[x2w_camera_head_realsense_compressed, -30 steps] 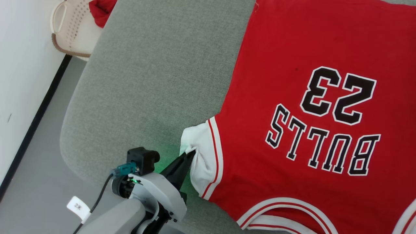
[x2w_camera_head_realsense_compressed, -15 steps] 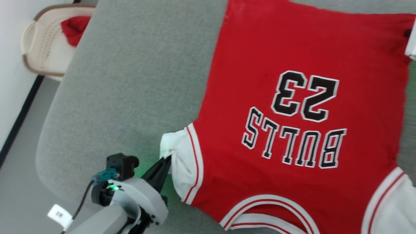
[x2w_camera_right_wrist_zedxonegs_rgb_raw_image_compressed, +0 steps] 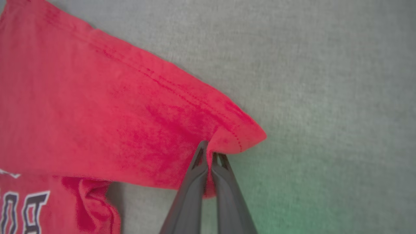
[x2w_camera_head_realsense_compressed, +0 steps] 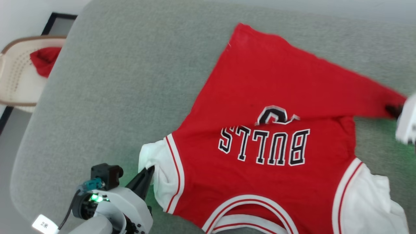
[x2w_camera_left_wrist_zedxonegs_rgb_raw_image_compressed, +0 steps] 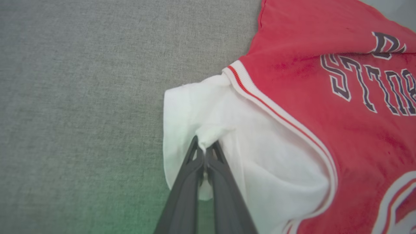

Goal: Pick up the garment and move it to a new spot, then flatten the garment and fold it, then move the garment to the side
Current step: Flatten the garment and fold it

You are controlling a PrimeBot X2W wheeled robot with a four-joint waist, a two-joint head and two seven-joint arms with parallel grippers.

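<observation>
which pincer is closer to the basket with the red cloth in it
Left. The left pincer pinches the jersey by its white sleeve, on the side toward the basket; the right pincer holds its red hem corner at the far right.

Grey fabric cushion (x2w_camera_head_realsense_compressed: 123,81), broad and flat. Left of the cushion, beige perforated basket (x2w_camera_head_realsense_compressed: 14,84), holding a red cloth bundle (x2w_camera_head_realsense_compressed: 44,61).

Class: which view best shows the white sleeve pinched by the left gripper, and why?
The left wrist view: the white sleeve lies close and large, its fabric bunched in the shut left gripper. The head view gives it small, at lower left. The right wrist view looks at the garment's red hem corner, in the right gripper.
</observation>
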